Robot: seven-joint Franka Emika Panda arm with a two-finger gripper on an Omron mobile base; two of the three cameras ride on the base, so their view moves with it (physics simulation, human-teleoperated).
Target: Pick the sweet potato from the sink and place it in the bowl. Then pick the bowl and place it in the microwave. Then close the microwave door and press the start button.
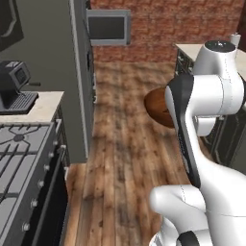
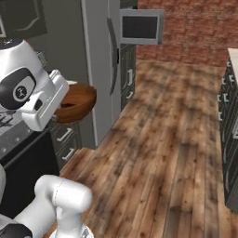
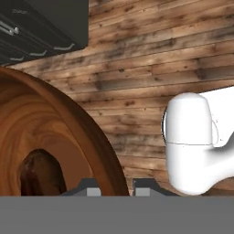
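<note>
My gripper (image 3: 118, 190) is shut on the rim of the bowl (image 3: 55, 132), a wide glossy reddish-brown wooden bowl held in the air over the wooden floor. Inside it lies the sweet potato (image 3: 41, 176), a dark brown lump. From the left base the bowl (image 1: 154, 106) peeks out behind my forearm; from the right base the bowl (image 2: 79, 101) juts out past my white hand. The microwave door (image 1: 108, 27) (image 2: 142, 27) stands swung open from the tall grey wall far ahead. The sink is out of view.
A stove (image 1: 19, 163) and a counter with a coffee machine (image 1: 13, 84) lie to the left. Tall grey fridge doors (image 2: 100, 60) stand ahead on the left. Dark drawer cabinets (image 2: 228, 125) line the right. Wooden floor (image 2: 162, 139) runs between them.
</note>
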